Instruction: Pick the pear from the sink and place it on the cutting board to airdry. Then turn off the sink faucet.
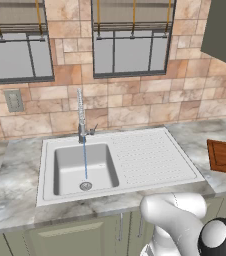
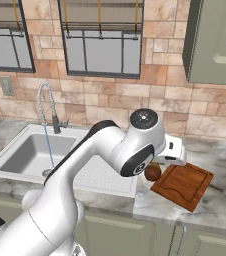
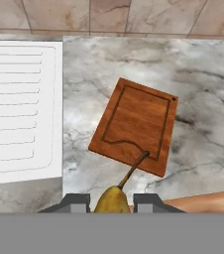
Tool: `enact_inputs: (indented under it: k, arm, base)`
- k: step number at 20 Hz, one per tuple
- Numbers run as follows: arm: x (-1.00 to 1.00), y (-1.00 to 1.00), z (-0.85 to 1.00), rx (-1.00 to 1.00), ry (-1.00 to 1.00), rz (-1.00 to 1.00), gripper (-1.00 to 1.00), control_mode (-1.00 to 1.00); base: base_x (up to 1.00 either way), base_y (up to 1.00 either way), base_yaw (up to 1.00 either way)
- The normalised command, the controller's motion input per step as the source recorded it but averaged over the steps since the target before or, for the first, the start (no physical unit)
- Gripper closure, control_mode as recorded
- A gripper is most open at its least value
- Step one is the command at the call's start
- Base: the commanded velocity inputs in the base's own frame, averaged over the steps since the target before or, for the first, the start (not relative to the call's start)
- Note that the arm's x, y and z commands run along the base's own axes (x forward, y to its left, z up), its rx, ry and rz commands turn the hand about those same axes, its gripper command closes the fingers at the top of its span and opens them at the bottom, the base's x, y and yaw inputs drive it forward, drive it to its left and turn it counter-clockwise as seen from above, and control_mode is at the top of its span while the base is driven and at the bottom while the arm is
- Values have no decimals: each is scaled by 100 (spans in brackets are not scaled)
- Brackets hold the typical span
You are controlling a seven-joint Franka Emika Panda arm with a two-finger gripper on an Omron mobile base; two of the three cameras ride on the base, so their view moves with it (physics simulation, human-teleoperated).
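Observation:
My gripper point(image 3: 112, 202) is shut on the pear point(image 3: 113, 199), a golden-brown fruit with a thin stem, held in the air over the counter. The right base view shows the pear point(image 2: 152, 172) hanging just left of the cutting board point(image 2: 183, 184), near its left edge. Seen from the hand, the cutting board point(image 3: 136, 125) lies ahead on the marble, reddish-brown with a darker groove. The sink point(image 1: 120, 162) has a basin holding no fruit, with a round drain. Water runs in a thin blue stream from the sink faucet point(image 1: 81, 120), a tall chrome tap also seen as the faucet point(image 2: 47, 106).
The ribbed drainboard point(image 3: 20, 109) lies left of the board. Marble counter point(image 3: 203, 114) spreads to the right of it. A wall cabinet point(image 2: 217, 42) hangs above the counter at the right. A tiled wall with windows runs behind the sink.

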Motion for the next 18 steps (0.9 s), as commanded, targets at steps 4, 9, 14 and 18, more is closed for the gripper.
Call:
enact_inputs:
  k: [4, 9, 14, 18]
  arm:
    - [5, -17, -18, 0, 0, 0, 100, -100]
    - [12, -11, -18, 0, 0, 0, 100, -100]
    - [23, -6, -16, 0, 0, 0, 100, -100]
    - [24, -6, -17, 0, 0, 0, 100, -100]
  base:
    - [0, 0, 0]
    - [0, 0, 0]
    - [0, 0, 0]
    - [0, 0, 0]
